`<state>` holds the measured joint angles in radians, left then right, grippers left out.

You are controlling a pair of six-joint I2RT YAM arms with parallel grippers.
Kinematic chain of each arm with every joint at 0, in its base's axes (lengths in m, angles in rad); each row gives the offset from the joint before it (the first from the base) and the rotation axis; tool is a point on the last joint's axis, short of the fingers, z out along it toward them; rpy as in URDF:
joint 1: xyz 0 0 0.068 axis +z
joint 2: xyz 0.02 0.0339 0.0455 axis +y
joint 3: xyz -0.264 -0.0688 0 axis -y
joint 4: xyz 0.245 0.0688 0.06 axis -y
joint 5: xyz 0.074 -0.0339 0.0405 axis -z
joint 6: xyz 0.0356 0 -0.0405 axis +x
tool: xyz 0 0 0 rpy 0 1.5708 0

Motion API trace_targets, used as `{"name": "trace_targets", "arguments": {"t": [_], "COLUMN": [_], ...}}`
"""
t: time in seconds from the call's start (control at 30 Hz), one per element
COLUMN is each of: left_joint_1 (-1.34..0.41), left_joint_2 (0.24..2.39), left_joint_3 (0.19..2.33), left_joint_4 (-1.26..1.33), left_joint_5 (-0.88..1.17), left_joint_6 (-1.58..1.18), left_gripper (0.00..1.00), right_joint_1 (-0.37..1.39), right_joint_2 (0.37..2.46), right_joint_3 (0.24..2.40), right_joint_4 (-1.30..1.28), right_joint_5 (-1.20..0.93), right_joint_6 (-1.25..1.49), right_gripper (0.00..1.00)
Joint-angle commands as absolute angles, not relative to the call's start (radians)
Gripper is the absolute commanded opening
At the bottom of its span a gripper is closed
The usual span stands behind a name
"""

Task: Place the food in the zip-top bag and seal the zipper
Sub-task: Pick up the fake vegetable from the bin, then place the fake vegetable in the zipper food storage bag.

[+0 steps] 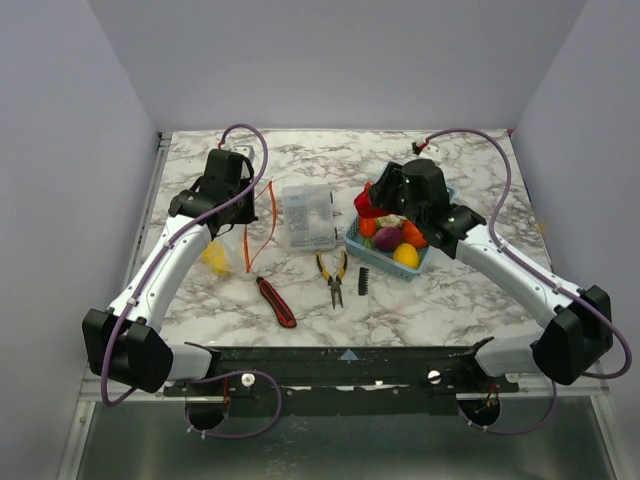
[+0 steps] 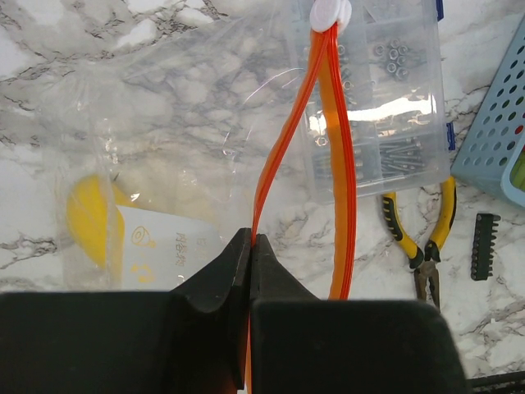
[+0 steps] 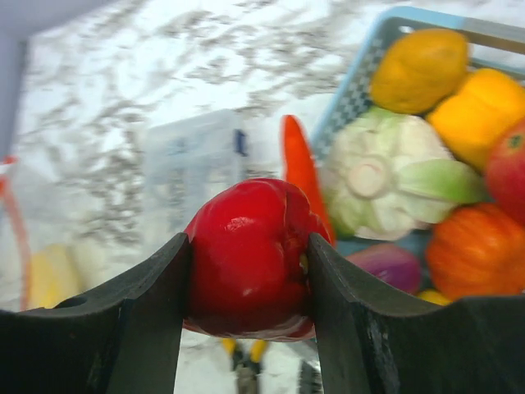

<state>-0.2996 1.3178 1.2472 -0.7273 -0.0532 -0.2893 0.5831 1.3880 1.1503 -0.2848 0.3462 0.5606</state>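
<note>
The zipper [image 2: 338,164] bows out in an open loop from the left tool [image 2: 252,246] pinching it; right tool [image 3: 246,246] clamps red pepper [image 3: 246,271].

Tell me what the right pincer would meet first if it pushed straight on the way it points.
Probably the clear compartment box, lying ahead of the red pepper held in the right pincer. Depth is unclear, so it may reach the marble table instead.
</note>
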Motion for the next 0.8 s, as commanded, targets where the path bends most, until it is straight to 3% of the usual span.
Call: {"name": "trace_targets", "arguments": {"t": [0.0, 0.17, 0.33, 0.77], "left_joint_1": [-0.302, -0.302, -0.302, -0.302], "left_joint_2": [1.307, 1.307, 1.303, 1.281], "left_joint_3": [1.249, 1.248, 1.246, 1.238], "left_joint_4": [-0.713, -0.713, -0.712, -0.703], "left_joint_5": [-0.032, -0.036, -0.039, -0.043], "left_joint_6": [-0.298, -0.297, -0.296, -0.298], "left_gripper": [0.00, 0.00, 0.00, 0.00], "right_joint_1": [0.605, 0.658, 0.756, 0.935], "right_joint_2": [1.310, 1.333, 1.413, 1.704], "right_joint_3": [1.075, 1.049, 1.081, 1.336], "right_joint_4": [-0.041, 0.167, 0.261, 0.163], "right_joint_5": [0.100, -0.057, -0.066, 0.047], "right_joint_6": [0.645, 0.728, 0.745, 0.681], "right_gripper": [0.01, 0.01, 0.01, 0.01]}}
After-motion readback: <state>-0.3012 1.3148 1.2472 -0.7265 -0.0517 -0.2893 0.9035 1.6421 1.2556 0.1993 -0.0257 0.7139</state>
